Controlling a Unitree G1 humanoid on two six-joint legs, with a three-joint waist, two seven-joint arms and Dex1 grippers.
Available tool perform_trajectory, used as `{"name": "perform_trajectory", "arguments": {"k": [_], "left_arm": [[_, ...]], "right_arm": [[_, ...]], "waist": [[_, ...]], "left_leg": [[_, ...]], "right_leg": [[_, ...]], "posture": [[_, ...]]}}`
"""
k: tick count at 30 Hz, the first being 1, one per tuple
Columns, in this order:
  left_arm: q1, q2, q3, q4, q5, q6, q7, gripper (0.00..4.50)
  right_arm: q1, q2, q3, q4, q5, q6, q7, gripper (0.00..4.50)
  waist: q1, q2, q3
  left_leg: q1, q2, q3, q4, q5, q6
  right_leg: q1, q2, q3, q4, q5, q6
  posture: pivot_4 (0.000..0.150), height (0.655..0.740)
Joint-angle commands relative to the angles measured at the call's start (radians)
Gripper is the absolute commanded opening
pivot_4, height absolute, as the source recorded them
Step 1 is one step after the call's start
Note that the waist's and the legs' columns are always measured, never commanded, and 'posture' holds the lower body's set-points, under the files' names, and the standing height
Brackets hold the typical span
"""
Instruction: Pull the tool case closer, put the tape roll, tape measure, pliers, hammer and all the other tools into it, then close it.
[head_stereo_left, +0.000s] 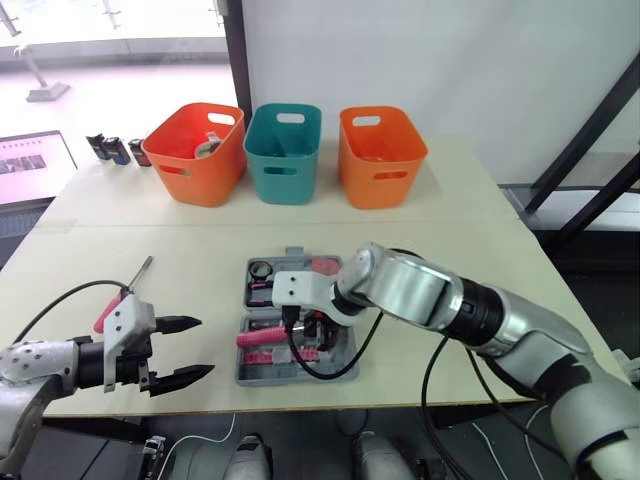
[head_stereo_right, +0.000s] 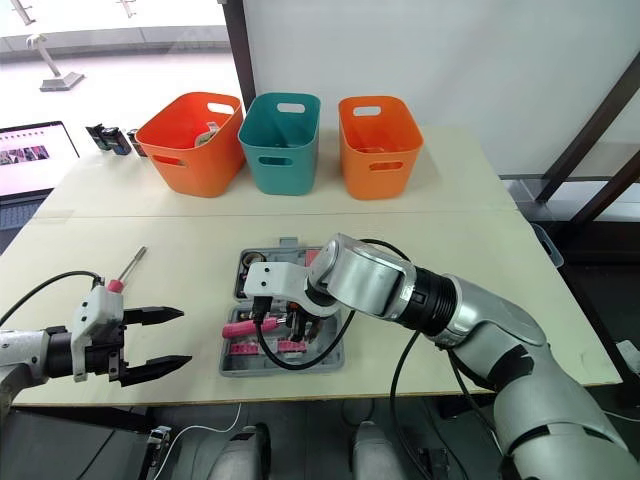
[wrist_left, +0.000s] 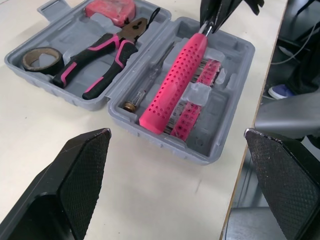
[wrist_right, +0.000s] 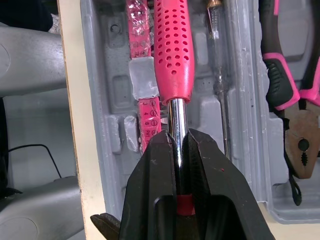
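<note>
The grey tool case (head_stereo_left: 345, 365) lies open at the middle of the table, near the front edge. Its far half holds a tape roll (wrist_left: 42, 58), pink-handled pliers (wrist_left: 105, 55) and a red tape measure (wrist_left: 110, 9). The near half holds a slim tester screwdriver (wrist_left: 150, 80) and a pink bit strip (wrist_left: 195, 100). My right gripper (wrist_right: 176, 137) is shut on the steel shaft of the pink-handled hammer (wrist_right: 173, 55), which lies along the near half. My left gripper (head_stereo_left: 200, 347) stands open left of the case with nothing between its fingers. A pink-handled screwdriver (head_stereo_right: 128, 268) lies on the table beside it.
Three bins stand in a row at the back: orange (head_stereo_left: 195, 150), teal (head_stereo_left: 283, 150), orange (head_stereo_left: 380, 155). Small dark items (head_stereo_left: 115, 150) sit at the back left corner. A screen (head_stereo_left: 30, 165) stands off the table's left side. Black cables hang from both arms.
</note>
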Motion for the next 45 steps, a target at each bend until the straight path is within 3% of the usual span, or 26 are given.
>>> {"name": "perform_trajectory", "arguments": {"k": [1,42,45], "left_arm": [[-0.004,0.005,0.004,-0.032,-0.01,-0.003,-0.005,4.5],[0.006,-0.002,0.012,-0.06,-0.014,0.021,0.007,4.5],[0.007,-0.004,0.011,-0.061,-0.014,0.02,0.007,4.5]], "right_arm": [[-0.008,0.011,-0.001,0.0,-0.022,-0.019,-0.005,0.01],[0.065,0.071,0.027,0.118,-0.131,-0.104,-0.039,0.01],[0.079,0.074,0.022,0.129,-0.142,-0.116,-0.041,1.22]], "waist": [[0.0,0.0,0.0],[-0.023,0.0,0.0],[-0.023,0.0,0.0]], "left_leg": [[0.0,0.0,0.0,0.0,0.0,0.0],[0.001,0.001,-0.001,0.001,0.0,0.0],[0.001,0.001,-0.001,0.001,0.0,0.0]], "right_leg": [[0.0,0.0,0.0,0.0,0.0,0.0],[0.0,0.001,0.0,0.003,0.001,0.002],[0.0,0.001,0.0,0.003,0.001,0.002]], "posture": [[0.15,0.74],[0.15,0.74],[0.15,0.74]]}}
